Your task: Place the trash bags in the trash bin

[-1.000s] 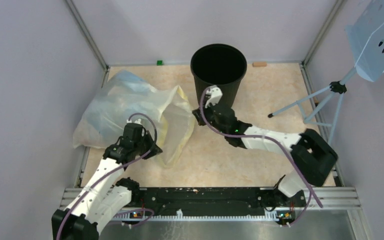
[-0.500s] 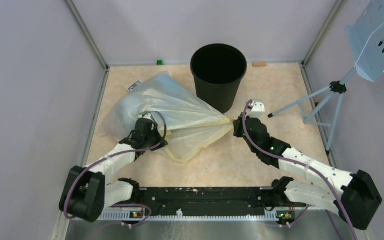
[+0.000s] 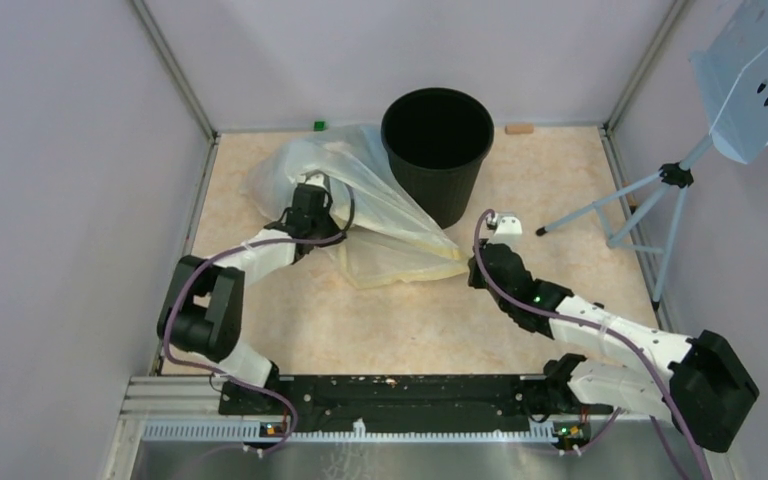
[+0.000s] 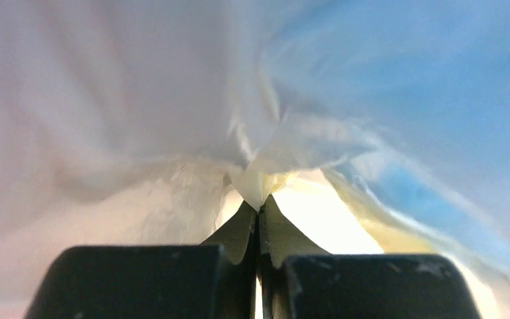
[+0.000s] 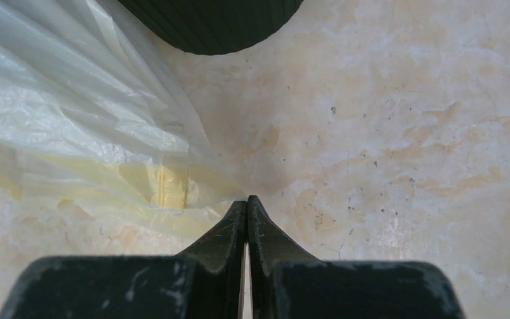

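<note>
Can only spot the thin translucent blue plastic film bag from the left wrist cam, as a soft blue blur at top right. Seems tucked against or inside the big clear yellowish-white plastic bag, can't tell which. Not in the round black ribbed plastic bin, anyway. Got that standing upright at the back middle of the beige marbled desk.

Got the big clear bag heaped just left of the bin, right up against its wall, then fanning out in stretched pleats toward the front right.

Left pincer: clamped tight on a pinched fold of the whitish film, over on the bag's left side, near the bin. Right pincer: closed all the way, tips low over the desk right at the bag's yellowish corner. Can't tell whether any sliver of film is caught in there.

Further out, seeing a small green block and a small tan block along the back edge, either side of the bin. Plus a pale blue perforated panel on a tripod stand at the far right.
</note>
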`<state>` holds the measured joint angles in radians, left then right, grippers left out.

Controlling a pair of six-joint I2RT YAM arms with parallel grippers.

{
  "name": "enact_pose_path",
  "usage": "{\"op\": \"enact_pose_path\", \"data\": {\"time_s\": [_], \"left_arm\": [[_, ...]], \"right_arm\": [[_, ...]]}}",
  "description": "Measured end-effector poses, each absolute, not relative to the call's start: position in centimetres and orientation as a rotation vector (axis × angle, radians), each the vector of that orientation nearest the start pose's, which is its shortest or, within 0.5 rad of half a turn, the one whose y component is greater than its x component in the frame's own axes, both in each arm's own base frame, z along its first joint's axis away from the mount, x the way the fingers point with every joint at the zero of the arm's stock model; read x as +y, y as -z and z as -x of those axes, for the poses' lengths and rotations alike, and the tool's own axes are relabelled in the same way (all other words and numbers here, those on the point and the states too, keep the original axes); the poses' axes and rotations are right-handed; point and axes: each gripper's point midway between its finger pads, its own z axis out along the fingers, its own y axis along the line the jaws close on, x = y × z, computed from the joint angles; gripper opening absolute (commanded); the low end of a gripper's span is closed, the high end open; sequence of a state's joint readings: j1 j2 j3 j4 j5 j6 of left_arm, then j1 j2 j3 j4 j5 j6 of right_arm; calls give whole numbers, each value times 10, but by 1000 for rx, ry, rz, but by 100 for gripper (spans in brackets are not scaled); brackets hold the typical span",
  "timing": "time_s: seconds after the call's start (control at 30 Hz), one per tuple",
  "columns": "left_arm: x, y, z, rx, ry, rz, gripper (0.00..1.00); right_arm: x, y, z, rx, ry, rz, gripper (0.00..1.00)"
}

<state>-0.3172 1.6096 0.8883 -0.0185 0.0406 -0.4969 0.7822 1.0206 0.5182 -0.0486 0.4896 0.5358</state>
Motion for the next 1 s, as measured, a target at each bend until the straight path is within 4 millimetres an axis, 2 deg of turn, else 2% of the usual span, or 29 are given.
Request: {"op": "enact_pose_path", "data": {"time_s": [0.07, 0.13, 0.23, 0.3, 0.43, 0.5, 0.6, 0.73, 0.8, 0.87, 1.0], "left_arm": [[-150, -72, -370, 2353, 456, 209, 0], [-144, -78, -348, 2358, 463, 229, 0], [-131, -91, -303, 2355, 480, 263, 0], [-126, -106, -281, 2320, 506, 277, 0], [-124, -143, -251, 2199, 616, 286, 0], [-127, -153, -239, 2173, 682, 287, 0], [-138, -157, -227, 2191, 773, 280, 0], [-155, -151, -213, 2285, 841, 249, 0], [-164, -157, -208, 2329, 844, 207, 0], [-173, -179, -210, 2326, 838, 157, 0], [-178, -242, -232, 2229, 777, 97, 0]], "right_arm": [[174, -113, -265, 2079, -284, -25, 0], [176, -112, -267, 2087, -281, -21, 0], [183, -114, -271, 2093, -291, -13, 0], [188, -116, -273, 2094, -304, -8, 0], [194, -123, -276, 2088, -325, -6, 0], [195, -125, -277, 2086, -328, -8, 0], [193, -125, -277, 2089, -321, -18, 0], [187, -125, -276, 2106, -279, -30, 0], [184, -129, -278, 2103, -260, -39, 0], [183, -134, -279, 2098, -246, -48, 0], [181, -141, -281, 2095, -231, -55, 0]]}}
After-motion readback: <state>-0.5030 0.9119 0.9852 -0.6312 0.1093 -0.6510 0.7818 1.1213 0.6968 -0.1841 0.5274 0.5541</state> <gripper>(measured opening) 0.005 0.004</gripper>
